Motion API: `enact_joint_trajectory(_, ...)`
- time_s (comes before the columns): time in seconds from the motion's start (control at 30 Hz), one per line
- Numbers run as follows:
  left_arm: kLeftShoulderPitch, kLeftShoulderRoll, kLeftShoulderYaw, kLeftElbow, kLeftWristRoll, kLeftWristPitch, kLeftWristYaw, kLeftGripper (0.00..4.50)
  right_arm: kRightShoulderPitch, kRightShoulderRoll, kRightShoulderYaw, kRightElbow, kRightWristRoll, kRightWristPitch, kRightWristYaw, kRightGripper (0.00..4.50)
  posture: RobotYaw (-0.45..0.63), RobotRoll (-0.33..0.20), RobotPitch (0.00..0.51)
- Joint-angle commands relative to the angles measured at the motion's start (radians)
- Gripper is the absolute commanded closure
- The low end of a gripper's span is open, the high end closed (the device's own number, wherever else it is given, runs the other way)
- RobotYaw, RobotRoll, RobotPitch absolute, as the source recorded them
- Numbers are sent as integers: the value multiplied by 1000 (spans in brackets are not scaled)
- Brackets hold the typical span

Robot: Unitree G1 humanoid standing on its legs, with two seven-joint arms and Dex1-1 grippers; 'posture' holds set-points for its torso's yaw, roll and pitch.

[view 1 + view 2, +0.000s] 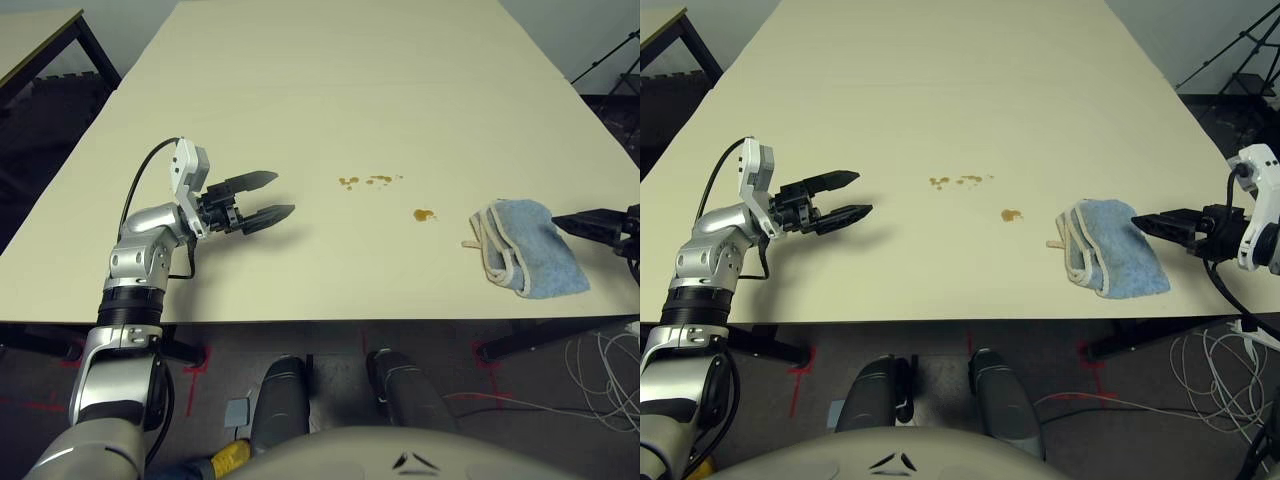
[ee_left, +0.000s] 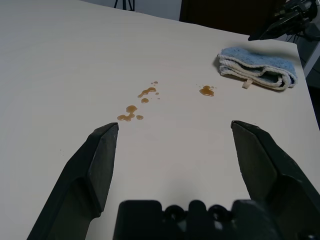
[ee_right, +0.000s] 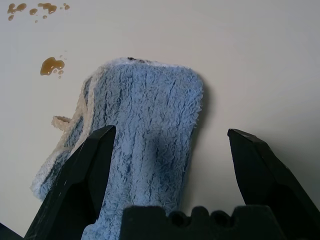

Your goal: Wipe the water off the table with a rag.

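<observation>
Right wrist view gives us the closest look at the rag [image 3: 145,145]: a folded bunch of light-blue terry with cream stitched edging and a small loop poking out at one side. We judge it soft, light and limp, so it should crush easily under a pinch and will not slip much, but a grip on the loop or a single edge layer would likely let it unfold and trail. The thick middle of the fold looks to us the best place to take hold.

The rag lies flat on the worktop [image 1: 330,80], near its front edge. The water [image 1: 424,214], a few amber drops, sits just left of the rag, with a further scatter beyond that. Our right gripper [image 1: 1160,224] hovers just right of the rag, jaws spread wide and empty. Our left gripper [image 1: 262,198] hangs well left of the rag, past the drops, jaws also apart and holding nothing.
</observation>
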Motion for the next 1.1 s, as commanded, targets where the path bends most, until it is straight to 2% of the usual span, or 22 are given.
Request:
enact_joint_trajectory(0.03,5,-1,-8,-6,12,-6,8,0,12,20,23,17,-14,-6,-5,10,-219,0,115)
enact_joint_trajectory(0.5,29,13,-3,-50,4,9,27,0,2,112,81,47,-60,-65,-19,10,-181,0,109)
enact_joint_trajectory(0.83,17,11,-13,-55,8,21,33,0,89,177,110,-120,-30,0,-27,10,-201,0,117)
enact_joint_trajectory(1.03,7,2,-20,-47,11,17,32,0,96,198,114,-110,-60,-32,-55,10,-206,0,116)
enact_joint_trajectory(1.1,6,1,-19,-46,11,14,31,0,87,198,110,-88,-78,-54,-83,378,-204,0,115)
